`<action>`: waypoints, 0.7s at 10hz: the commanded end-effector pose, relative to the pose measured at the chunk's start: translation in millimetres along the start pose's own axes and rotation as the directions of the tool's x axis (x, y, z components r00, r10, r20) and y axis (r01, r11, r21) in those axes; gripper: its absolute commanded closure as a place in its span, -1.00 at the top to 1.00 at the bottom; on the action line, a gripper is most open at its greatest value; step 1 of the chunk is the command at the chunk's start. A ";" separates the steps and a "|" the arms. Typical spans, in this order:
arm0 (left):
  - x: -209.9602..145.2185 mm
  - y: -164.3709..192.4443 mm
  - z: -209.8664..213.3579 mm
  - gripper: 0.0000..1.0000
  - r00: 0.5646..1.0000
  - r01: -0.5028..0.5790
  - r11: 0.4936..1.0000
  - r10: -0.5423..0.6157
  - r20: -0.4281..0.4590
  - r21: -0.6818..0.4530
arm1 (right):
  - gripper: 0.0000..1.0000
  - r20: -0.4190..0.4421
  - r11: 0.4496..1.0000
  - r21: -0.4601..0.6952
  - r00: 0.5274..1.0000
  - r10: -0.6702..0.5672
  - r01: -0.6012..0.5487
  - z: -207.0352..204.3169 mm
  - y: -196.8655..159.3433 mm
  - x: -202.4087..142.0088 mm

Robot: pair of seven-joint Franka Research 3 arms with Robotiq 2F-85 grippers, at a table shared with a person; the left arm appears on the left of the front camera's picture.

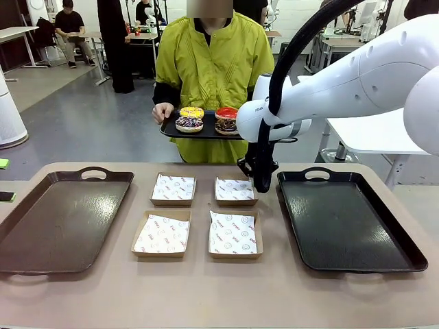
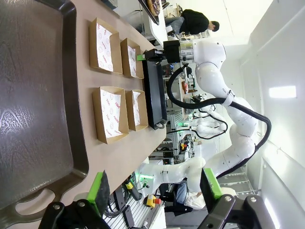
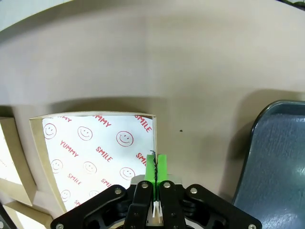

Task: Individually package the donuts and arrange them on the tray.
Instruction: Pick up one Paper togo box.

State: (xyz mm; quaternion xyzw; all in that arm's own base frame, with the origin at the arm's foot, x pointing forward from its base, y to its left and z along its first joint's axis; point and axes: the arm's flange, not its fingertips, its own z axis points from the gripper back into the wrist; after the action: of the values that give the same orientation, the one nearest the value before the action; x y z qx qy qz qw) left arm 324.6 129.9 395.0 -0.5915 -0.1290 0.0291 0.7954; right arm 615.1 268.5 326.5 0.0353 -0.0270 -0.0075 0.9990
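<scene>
Front view, counter (image 1: 206, 291): two dark trays, four paper-lined boxes (image 1: 162, 234) between them.
Person (image 1: 214, 62): far side, holding a small black tray (image 1: 167, 129).
Donuts (image 1: 191, 112): four on that small tray, off the counter.
Right end effector (image 1: 261, 184): pads clamped on the far right box's (image 1: 234, 190) right wall.
Left end effector (image 2: 155, 188): spread wide beside the left tray (image 2: 33, 95).
</scene>
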 end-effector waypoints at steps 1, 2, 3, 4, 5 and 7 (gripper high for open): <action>0.8 -1.2 -0.1 1.00 1.000 0.006 1.000 -0.005 0.012 -0.015 | -1.00 0.042 0.999 -0.003 0.998 -0.041 0.041 -2.1 0.0 -2.1; 0.8 -1.2 -0.1 1.00 1.000 0.006 1.000 -0.005 0.012 -0.015 | -1.00 0.041 0.998 0.000 0.997 -0.063 0.063 2.4 1.9 -4.3; 0.8 -1.2 -0.1 1.00 1.000 0.006 1.000 -0.005 0.012 -0.015 | -1.00 0.015 0.998 -0.001 0.998 -0.067 0.067 18.7 6.9 -9.4; 0.8 -1.2 -0.1 1.00 1.000 0.006 1.000 -0.005 0.012 -0.015 | -1.00 0.010 0.998 -0.013 0.998 -0.058 0.058 44.4 12.5 -14.4; 0.8 -1.2 -0.1 1.00 1.000 0.006 1.000 -0.005 0.012 -0.015 | -1.00 0.011 0.999 -0.033 0.999 -0.040 0.041 74.2 16.7 -18.1; 0.8 -1.2 -0.1 1.00 1.000 0.006 1.000 -0.005 0.012 -0.015 | -1.00 -0.007 0.998 -0.057 1.000 -0.008 0.007 128.6 22.3 -20.3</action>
State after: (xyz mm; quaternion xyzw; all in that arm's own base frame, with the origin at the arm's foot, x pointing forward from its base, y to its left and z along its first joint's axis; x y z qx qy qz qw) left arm 324.6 129.9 394.9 -0.5915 -0.1288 0.0292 0.7954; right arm 584.6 280.8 435.9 0.0255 -0.0259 -0.0129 0.9993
